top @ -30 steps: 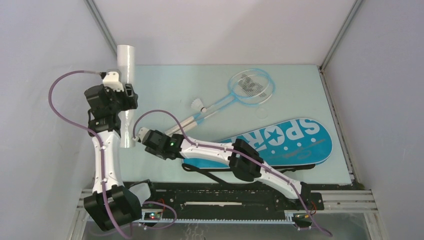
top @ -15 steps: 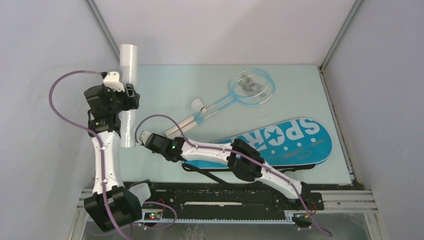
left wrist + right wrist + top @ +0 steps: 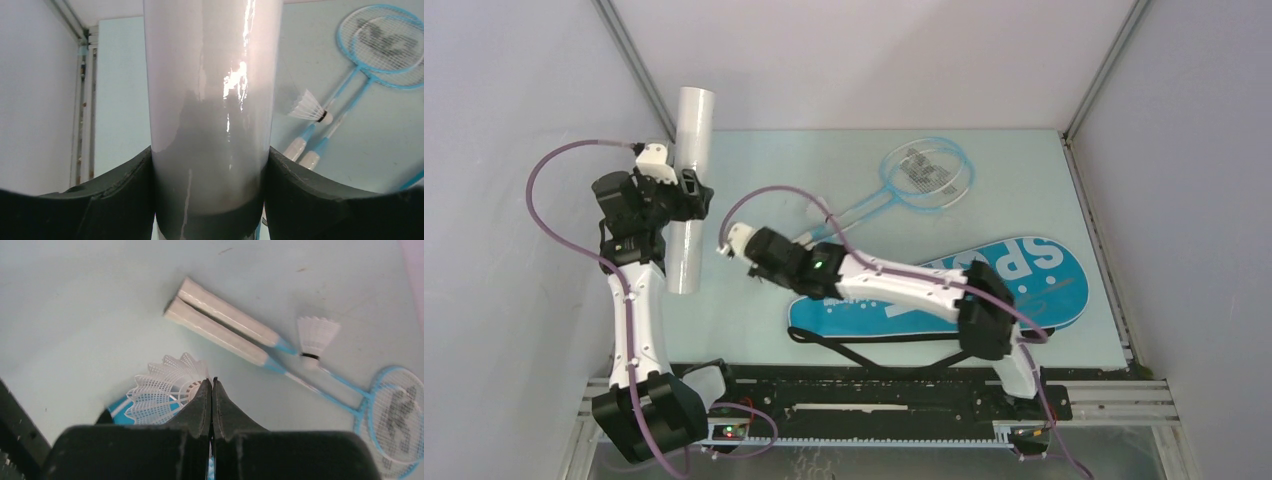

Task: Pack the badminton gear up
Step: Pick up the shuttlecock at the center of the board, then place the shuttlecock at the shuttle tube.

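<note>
the left tool (image 3: 686, 192) is clamping the tube (image 3: 210, 75) aloft, the right tool (image 3: 212, 390) is pinching shut on a shuttlecock (image 3: 160, 387), while rackets (image 3: 225, 335), bag (image 3: 1024, 280) and a second shuttlecock (image 3: 316, 335) beyond it are lying unpacked.

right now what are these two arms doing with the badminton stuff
The left gripper is clamped round the long white tube, holding it a little tilted from upright. The right gripper is shut on the skirt of a small white plastic shuttlecock, raised above the table close to the tube. A second white shuttlecock lies beside the two light-blue rackets. The blue "SPORT" racket bag lies flat under the right arm.
</note>
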